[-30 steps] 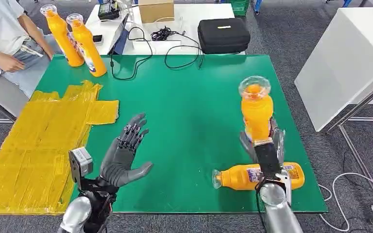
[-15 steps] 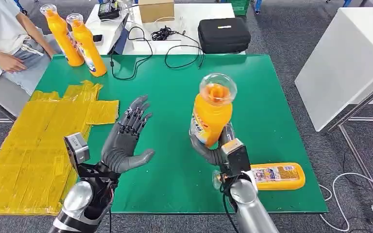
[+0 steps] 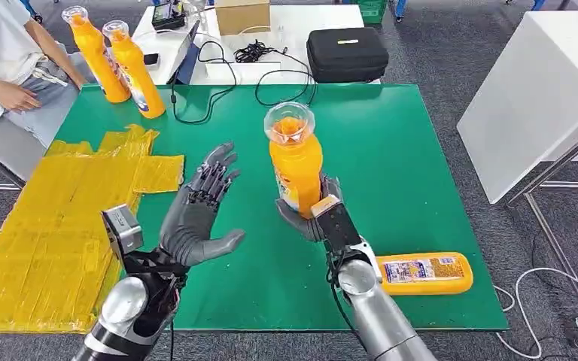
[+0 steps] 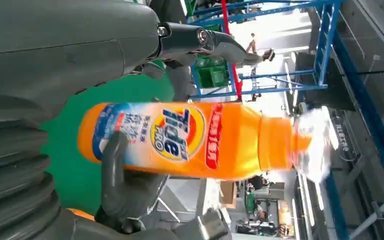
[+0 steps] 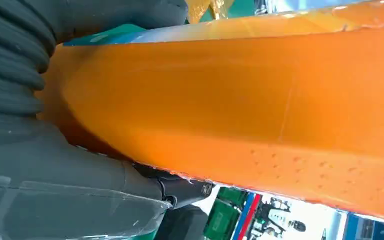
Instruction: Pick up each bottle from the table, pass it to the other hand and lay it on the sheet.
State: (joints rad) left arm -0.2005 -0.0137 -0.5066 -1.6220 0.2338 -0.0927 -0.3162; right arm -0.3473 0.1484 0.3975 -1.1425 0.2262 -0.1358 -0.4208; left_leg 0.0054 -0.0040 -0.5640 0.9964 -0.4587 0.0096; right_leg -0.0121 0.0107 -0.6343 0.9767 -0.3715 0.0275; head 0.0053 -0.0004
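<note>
your right hand (image 3: 310, 216) is gripping the orange bottle (image 3: 295, 162) upright; left hand (image 3: 196, 218) sits beside it, fingers spread, holding nothing.

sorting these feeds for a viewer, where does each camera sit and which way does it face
Head view: high on the body, looking forward and down at the green table; both arms show, open left hand, right hand holding the upright bottle.
Left wrist view: behind the left hand, facing across at the bottle.
Right wrist view: behind the right hand, pressed close to the bottle.
Shared: all three show the held bottle.
</note>
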